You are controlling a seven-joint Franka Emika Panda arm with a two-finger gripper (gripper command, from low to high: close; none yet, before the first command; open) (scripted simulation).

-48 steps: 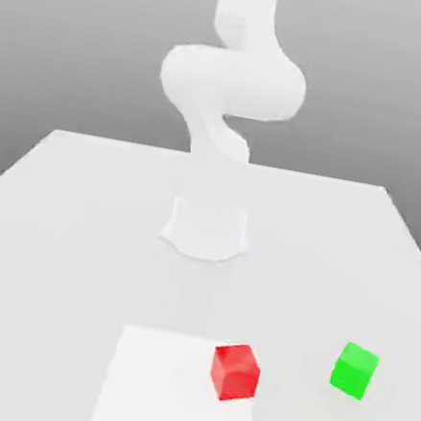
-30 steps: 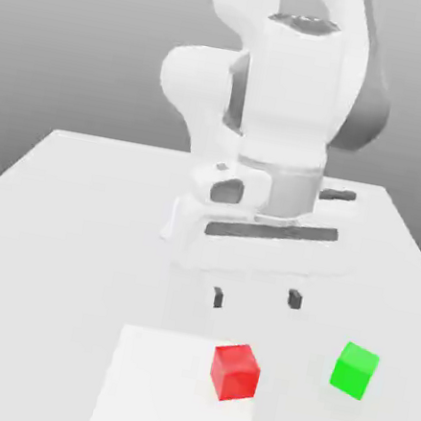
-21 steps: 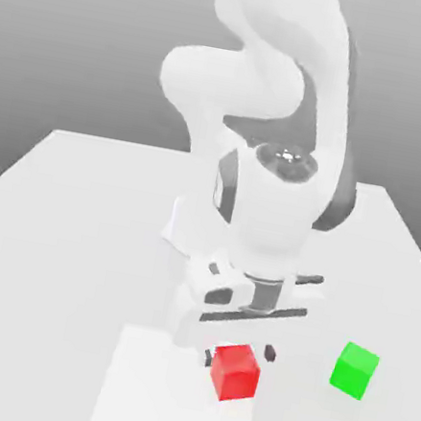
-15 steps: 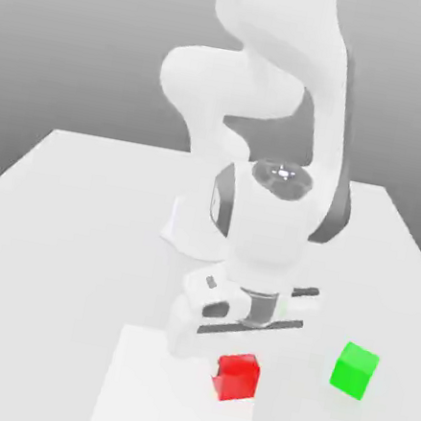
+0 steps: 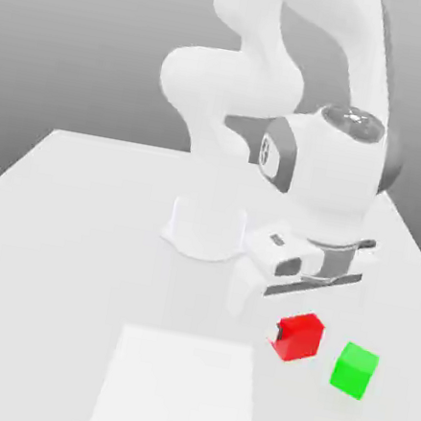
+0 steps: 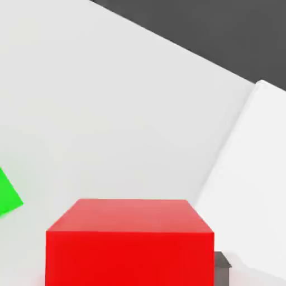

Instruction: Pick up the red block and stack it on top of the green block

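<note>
The red block (image 5: 298, 336) hangs clear of the white table (image 5: 60, 256), clamped between the fingers of the gripper (image 5: 295, 338), with a dark fingertip (image 5: 275, 339) showing against its face toward the exterior view's left. Being a cube, it has no long axis; it sits a little rotated, one vertical edge turned toward the exterior camera, its top face roughly level. It is just beside the green block (image 5: 354, 369), on the exterior view's left of it and slightly higher, with a narrow gap between them. The green block rests on the table, likewise turned edge-on. In the hand view the red block (image 6: 129, 243) looms close, a dark finger pad (image 6: 222, 267) against its side, and a corner of the green block (image 6: 9, 194) shows past it. The arm rises from its round base (image 5: 205, 228), loops up and over, and comes down with the wrist pointing at the table, the hand twisted slightly. A paler square patch (image 5: 177, 394) lies on the table nearer the camera.
</note>
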